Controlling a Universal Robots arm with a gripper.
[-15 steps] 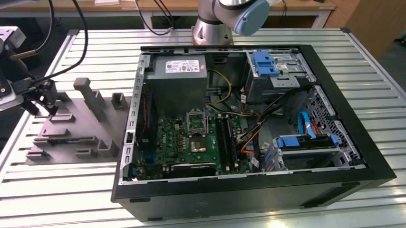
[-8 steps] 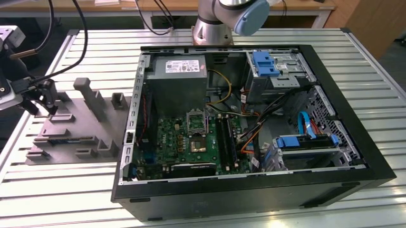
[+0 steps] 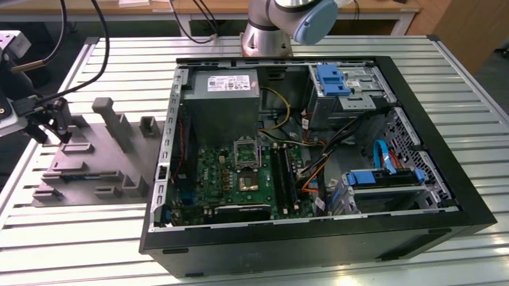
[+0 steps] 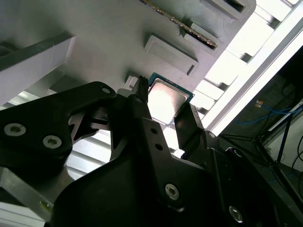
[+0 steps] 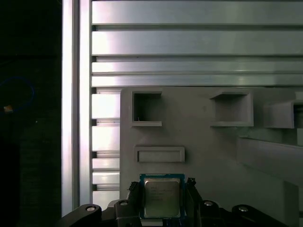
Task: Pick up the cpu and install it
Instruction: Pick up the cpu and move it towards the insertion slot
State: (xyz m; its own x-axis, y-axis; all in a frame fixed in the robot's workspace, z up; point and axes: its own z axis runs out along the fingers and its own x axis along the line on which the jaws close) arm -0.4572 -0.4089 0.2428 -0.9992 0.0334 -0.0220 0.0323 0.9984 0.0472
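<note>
At the exterior view's left edge, well apart from the open PC case (image 3: pixel 318 241), the gripper (image 3: pixel 54 138) hangs over a grey moulded fixture (image 3: pixel 87 179). The fixture lies on the slatted alu table (image 3: pixel 453 83), just beside the case.

In both wrist views the black fingers (image 5: pixel 135 191) sit on two opposite sides of the cpu (image 5: pixel 162 197), tight against its edges, i.e. clamped on it. The silvery top faces the first wrist view, w/ the thin rim showing round it. In the second wrist view the cpu (image 4: pixel 168 100) is btwn the fingertips w/ the fixture's pale surface behind it. Can't tell whether its underside rests on the fixture or is clear of it.

In the first wrist view, near the cpu on the fixture, there is a shallow rectangular recess (image 5: pixel 159 154). Beyond that are a square pocket (image 5: pixel 147 109) & a 2nd square pocket (image 5: pixel 230 109).

Inside the case a green mobo (image 3: pixel 230 179) lies flat. A metal-framed socket (image 3: pixel 247 154) w/ dark centre sits on the mobo, well apart from the cpu & gripper. A grey PSU (image 3: pixel 226 89) w/ white label is next to the mobo, on the side toward the arm base (image 3: pixel 266 36). Blue drive brackets (image 3: pixel 332 80) sit toward the exterior view's right.
</note>
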